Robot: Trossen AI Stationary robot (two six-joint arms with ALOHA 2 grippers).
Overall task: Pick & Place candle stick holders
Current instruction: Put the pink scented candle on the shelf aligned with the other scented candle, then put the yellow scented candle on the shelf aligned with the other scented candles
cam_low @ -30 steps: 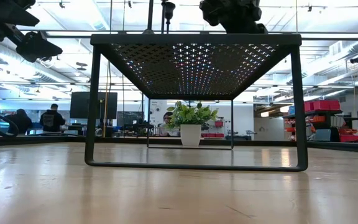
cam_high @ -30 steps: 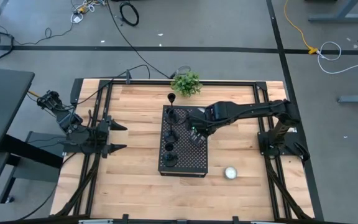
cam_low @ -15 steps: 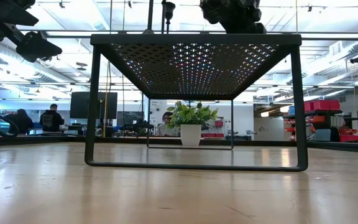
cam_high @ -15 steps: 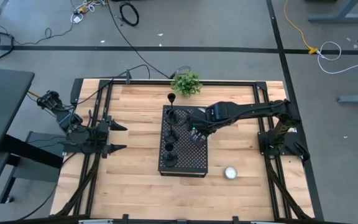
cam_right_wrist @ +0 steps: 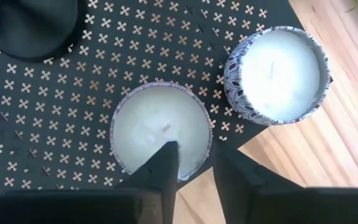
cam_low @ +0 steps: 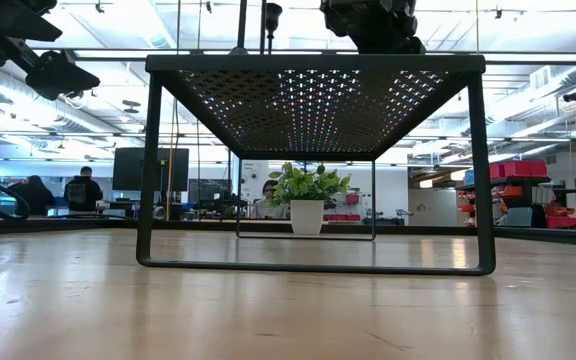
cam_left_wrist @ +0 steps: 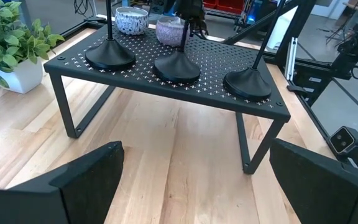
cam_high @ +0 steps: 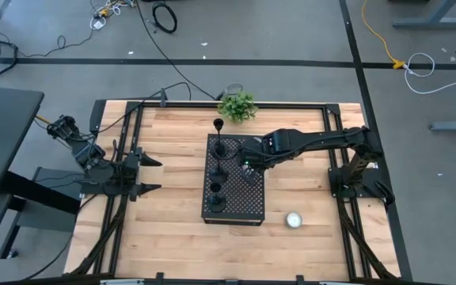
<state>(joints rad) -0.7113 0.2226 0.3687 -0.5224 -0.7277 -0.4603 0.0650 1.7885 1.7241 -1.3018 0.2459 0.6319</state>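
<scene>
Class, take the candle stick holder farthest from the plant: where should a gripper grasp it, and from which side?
On that holder, probably the thin upright stem just above the flared base, coming level from the stand's left side. The base looks too wide to clamp, and the candles and right gripper crowd the other side.
</scene>
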